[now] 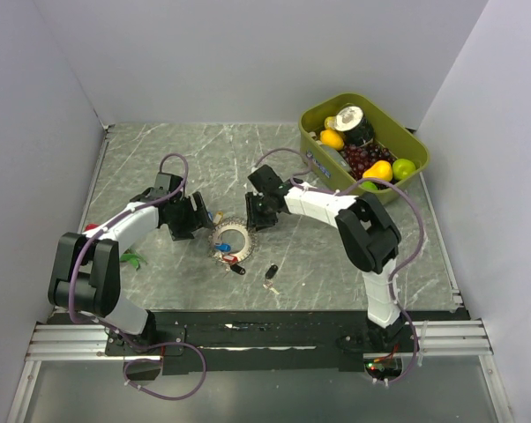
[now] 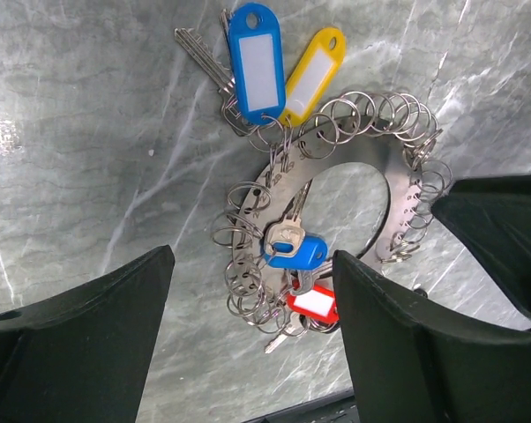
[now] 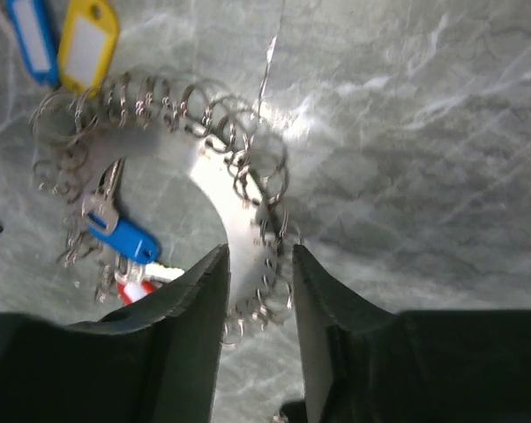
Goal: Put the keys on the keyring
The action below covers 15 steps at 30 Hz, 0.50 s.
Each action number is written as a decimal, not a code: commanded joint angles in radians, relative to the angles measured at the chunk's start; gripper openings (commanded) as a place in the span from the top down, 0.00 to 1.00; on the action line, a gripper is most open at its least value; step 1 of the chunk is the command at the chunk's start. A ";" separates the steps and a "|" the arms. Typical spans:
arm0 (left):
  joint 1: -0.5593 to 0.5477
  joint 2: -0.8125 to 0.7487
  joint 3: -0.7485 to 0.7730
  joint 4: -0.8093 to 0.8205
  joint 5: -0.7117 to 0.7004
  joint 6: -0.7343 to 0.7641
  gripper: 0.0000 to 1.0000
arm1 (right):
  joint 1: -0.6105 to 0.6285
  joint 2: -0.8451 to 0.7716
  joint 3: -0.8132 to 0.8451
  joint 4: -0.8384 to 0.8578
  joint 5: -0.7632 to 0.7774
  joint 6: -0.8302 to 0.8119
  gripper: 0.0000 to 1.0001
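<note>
The keyring (image 1: 230, 238) is a flat grey metal ring hung with many small split rings, lying on the marble table between both arms. A blue key (image 2: 296, 253) and a red key (image 2: 314, 302) hang on its near side (image 2: 398, 189). Blue (image 2: 257, 62) and yellow (image 2: 311, 75) tags sit at its far side. Two black keys (image 1: 238, 269) (image 1: 270, 275) lie loose in front of it. My left gripper (image 2: 252, 264) stands open just left of the ring, holding nothing. My right gripper (image 3: 258, 256) straddles the ring's band (image 3: 221, 189), jaws narrowed onto it.
A green bin (image 1: 417, 141) of toy fruit stands at the back right. A small green object (image 1: 131, 260) and a red one (image 1: 91, 227) lie beside the left arm. Grey walls close in the table on three sides.
</note>
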 commanded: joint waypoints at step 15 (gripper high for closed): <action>-0.005 -0.040 -0.039 0.009 -0.025 0.010 0.20 | -0.002 -0.095 -0.079 0.086 0.022 0.020 1.00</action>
